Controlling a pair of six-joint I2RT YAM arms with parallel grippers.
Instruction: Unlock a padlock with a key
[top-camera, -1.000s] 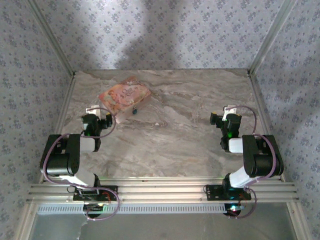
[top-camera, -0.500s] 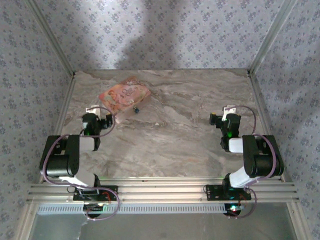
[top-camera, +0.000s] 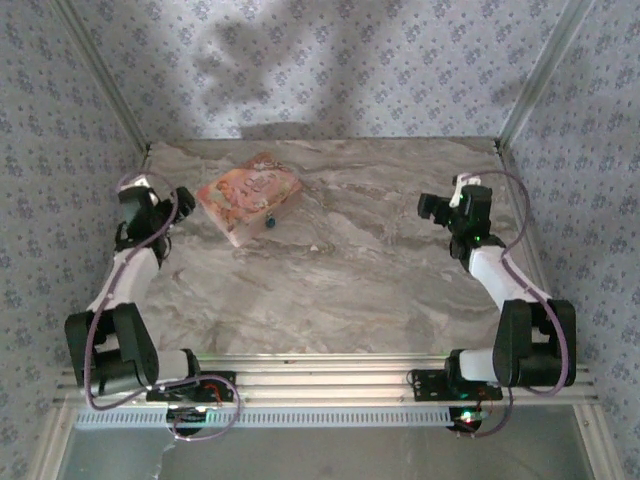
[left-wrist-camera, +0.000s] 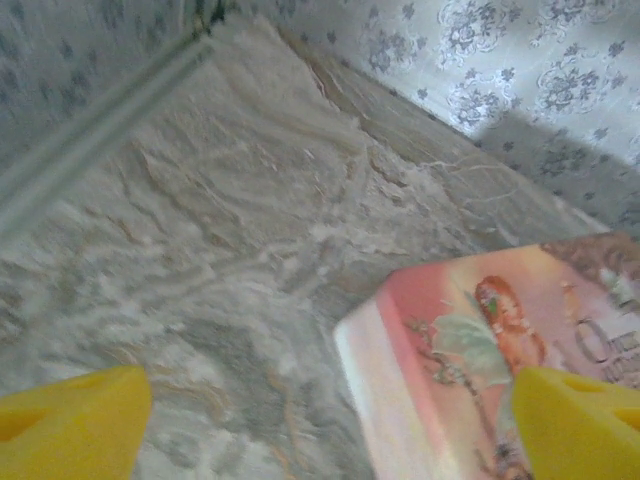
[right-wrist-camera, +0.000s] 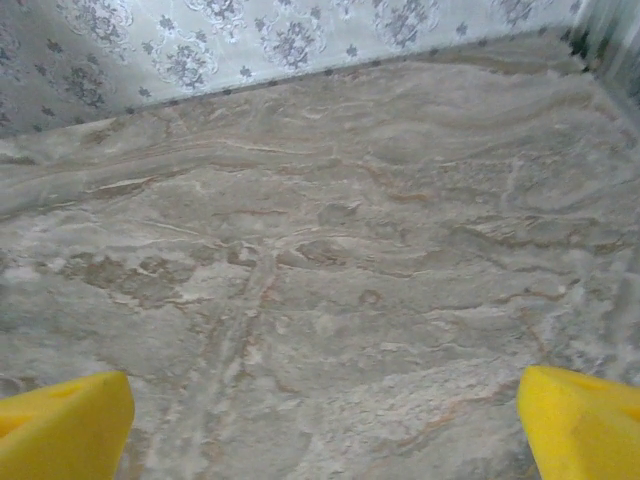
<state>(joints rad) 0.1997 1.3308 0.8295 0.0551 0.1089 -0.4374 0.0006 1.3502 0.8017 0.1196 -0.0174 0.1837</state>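
Both arms have stretched out of the folded pose they held a second ago. My left arm now reaches forward along the left edge of the tabletop, and my right arm has extended the same way up the right side. On the left wrist camera, the left fingers stand wide apart with nothing clamped between them. One yellow tip hangs over bare marbled surface and the other over the near corner of the pink-orange printed packet. On the right wrist camera, the right fingers are spread just as wide and empty, above bare tabletop. The padlock, a tiny dark-blue speck from overhead, is attached to the near side of the packet. It sits between the arms, nearer my left one, with neither set of fingers on it. Packet and padlock have not shifted.
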